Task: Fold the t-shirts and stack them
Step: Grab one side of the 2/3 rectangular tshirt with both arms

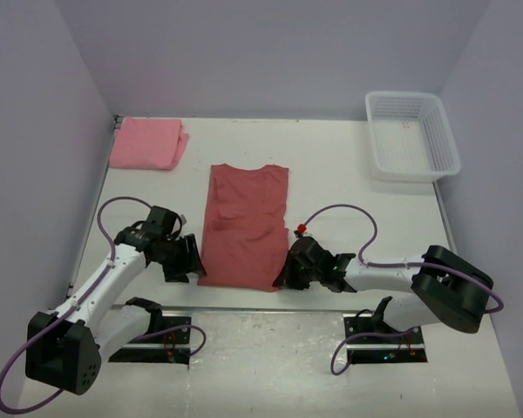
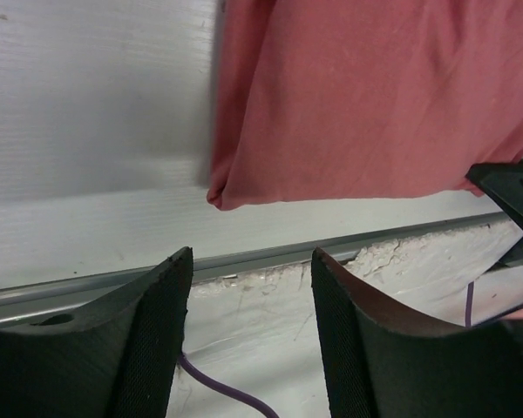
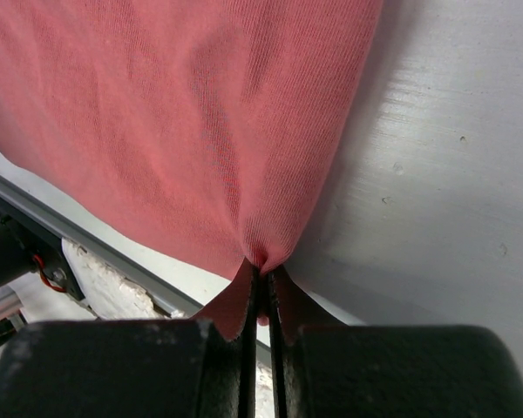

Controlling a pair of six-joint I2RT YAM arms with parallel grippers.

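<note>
Heads up, your right tool [image 3: 263, 277] is pressed tight on a pinch of the brick-red t-shirt [image 1: 244, 226]. It has the hem corner at the shirt's 5 o'clock, and the knit puckers into a little peak right where the black pads meet. You can see the fine ribbed weave of the cotton in the right wrist view.

The shirt is a long rectangle in the middle of the white desk [image 1: 349, 187], sides folded in, collar end toward 12 o'clock, with a few soft creases across it.

Your left tool [image 2: 251, 254] is spread wide with nothing in it. Its textured black fingers [image 2: 161, 305] sit just short of the shirt's rounded, folded corner at 7 o'clock, apart from the cloth.

The pink t-shirt [image 1: 146, 144] is a soft folded bundle up at 10 o'clock against the wall. The white plastic lattice basket [image 1: 411, 135], rectangular with sloped sides, sits at 2 o'clock, well apart from both shirts.
</note>
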